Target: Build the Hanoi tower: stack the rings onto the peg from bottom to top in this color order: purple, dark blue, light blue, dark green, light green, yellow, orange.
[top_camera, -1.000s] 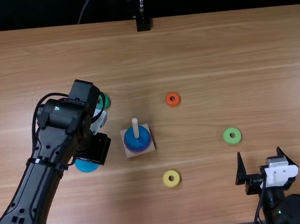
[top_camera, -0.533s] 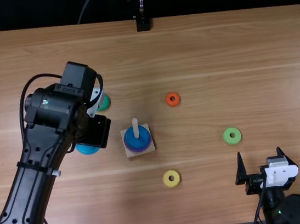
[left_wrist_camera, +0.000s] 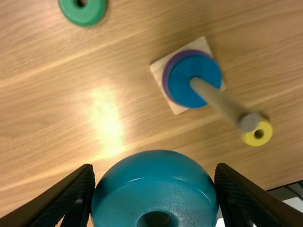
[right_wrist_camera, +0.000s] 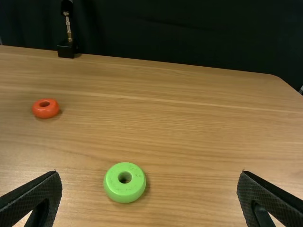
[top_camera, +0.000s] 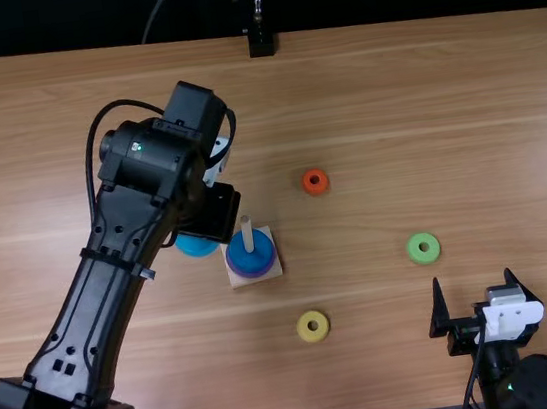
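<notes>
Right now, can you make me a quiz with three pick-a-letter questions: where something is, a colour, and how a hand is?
1. Where is the light blue ring?
A) In the left hand
B) Under the yellow ring
C) Inside the orange ring

2. What colour is the top ring on the peg?
A) Orange
B) Dark blue
C) Light green

3. How is the right hand?
A) Shut
B) Pinching a ring
C) Open

1: A, it sits between that hand's fingers.
2: B, the dark blue ring lies over the purple ring.
3: C, its two fingers are wide apart.
</notes>
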